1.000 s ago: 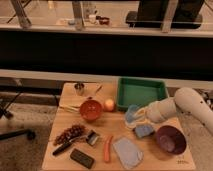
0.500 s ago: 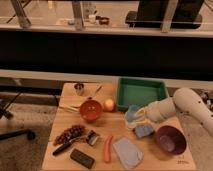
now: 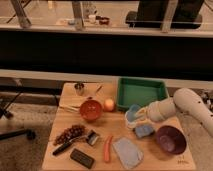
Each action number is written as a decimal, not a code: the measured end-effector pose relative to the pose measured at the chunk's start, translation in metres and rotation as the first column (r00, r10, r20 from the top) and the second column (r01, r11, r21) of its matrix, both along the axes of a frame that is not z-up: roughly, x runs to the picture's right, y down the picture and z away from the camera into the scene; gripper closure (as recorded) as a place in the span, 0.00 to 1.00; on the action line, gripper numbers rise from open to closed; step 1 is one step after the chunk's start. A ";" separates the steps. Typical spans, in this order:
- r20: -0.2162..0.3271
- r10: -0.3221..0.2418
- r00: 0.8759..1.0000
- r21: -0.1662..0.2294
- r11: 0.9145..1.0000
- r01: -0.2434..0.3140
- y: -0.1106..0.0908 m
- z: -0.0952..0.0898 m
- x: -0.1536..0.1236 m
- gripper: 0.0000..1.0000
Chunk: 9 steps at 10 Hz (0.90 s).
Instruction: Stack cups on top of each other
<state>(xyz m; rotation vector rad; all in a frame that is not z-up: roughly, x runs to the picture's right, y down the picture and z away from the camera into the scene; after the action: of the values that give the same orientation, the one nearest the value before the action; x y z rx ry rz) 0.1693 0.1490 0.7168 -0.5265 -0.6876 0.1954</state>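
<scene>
Taking the green tray [image 3: 142, 93] as my landmark, nearest to me along the front of the desk [image 3: 65, 156] lie a grey-blue cloth [image 3: 127, 152], a carrot [image 3: 107, 148] and a dark flat block [image 3: 82, 158], all well in front of the tray, with the wide purple bowl [image 3: 170, 139] in front of its right corner. A little further in, a small blue sponge-like piece [image 3: 144, 131] sits just in front of the tray. Just beyond it, directly before the tray's front edge, is my tool [image 3: 134, 118], at the light blue cup [image 3: 133, 112], which appears to sit on or in the cream-white cup [image 3: 132, 123] beneath it; I cannot make out how my fingers stand, so I will not guess. Judging by their look, these cups are thin plastic: light, stiff enough to hold shape but easy to squash, and smooth enough to slip. I would take the blue one by its rim wall, one finger inside and one outside, with gentle pressure, since a light cup tips or skates if nudged. To the left of the tray sit an orange bowl [image 3: 91, 109] and a pale round fruit [image 3: 109, 104], and further left still, level with the tray's back edge, the tiny metal cup [image 3: 79, 88].
</scene>
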 end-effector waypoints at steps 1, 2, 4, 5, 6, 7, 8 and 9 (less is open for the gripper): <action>0.000 0.000 1.000 0.001 1.000 0.000 0.001 0.001 0.001 1.00; -0.001 -0.002 1.000 0.003 1.000 0.002 0.001 0.001 0.001 0.99; -0.003 -0.009 1.000 0.006 1.000 0.009 0.001 0.000 0.001 0.82; -0.005 -0.012 1.000 0.008 1.000 0.012 0.001 -0.002 0.001 0.70; -0.005 -0.013 1.000 0.010 1.000 0.013 0.001 -0.002 0.001 0.62; -0.006 -0.015 1.000 0.011 1.000 0.015 0.000 -0.003 0.001 0.52; -0.007 -0.015 1.000 0.012 1.000 0.015 0.000 -0.004 0.002 0.40; -0.007 -0.015 1.000 0.012 1.000 0.016 0.000 -0.004 0.002 0.32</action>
<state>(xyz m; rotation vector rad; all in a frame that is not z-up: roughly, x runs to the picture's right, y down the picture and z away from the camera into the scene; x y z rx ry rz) 0.1716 0.1494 0.7130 -0.5189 -0.6771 0.1783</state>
